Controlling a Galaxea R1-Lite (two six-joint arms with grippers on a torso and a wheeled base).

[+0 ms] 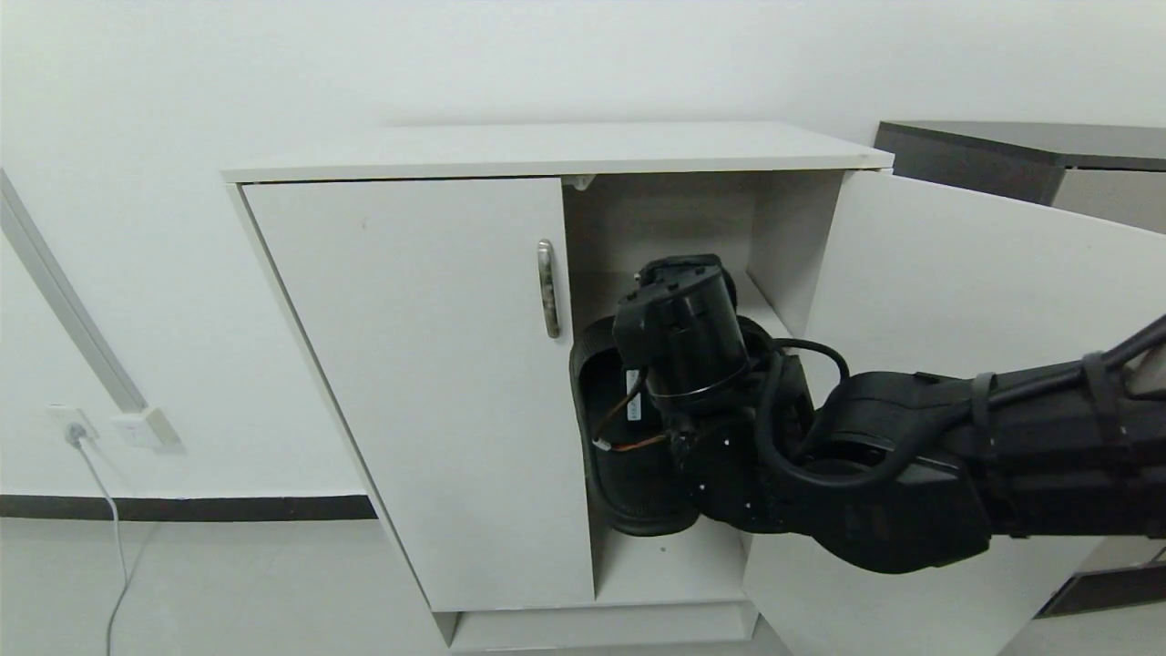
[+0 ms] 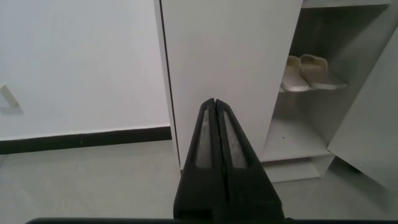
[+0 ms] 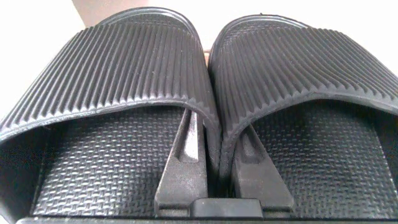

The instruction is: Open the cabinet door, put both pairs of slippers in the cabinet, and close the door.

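Observation:
The white cabinet (image 1: 547, 146) has its right door (image 1: 956, 273) swung open and its left door (image 1: 410, 364) closed, with a metal handle (image 1: 546, 287). My right arm is inside the opening. There my right gripper (image 3: 217, 134) is shut on the pair of black slippers (image 1: 629, 465), pinching their inner edges (image 3: 143, 81) together. The pair hangs steeply tilted above the bottom shelf (image 1: 656, 556). A beige pair of slippers (image 2: 308, 71) rests on the middle shelf. My left gripper (image 2: 214, 102) is shut and empty, low in front of the closed door.
A wall socket with a cable (image 1: 73, 428) is at the far left near the floor. A dark grey piece of furniture (image 1: 1020, 155) stands behind the open door on the right. Bare floor (image 2: 93, 180) lies in front of the cabinet.

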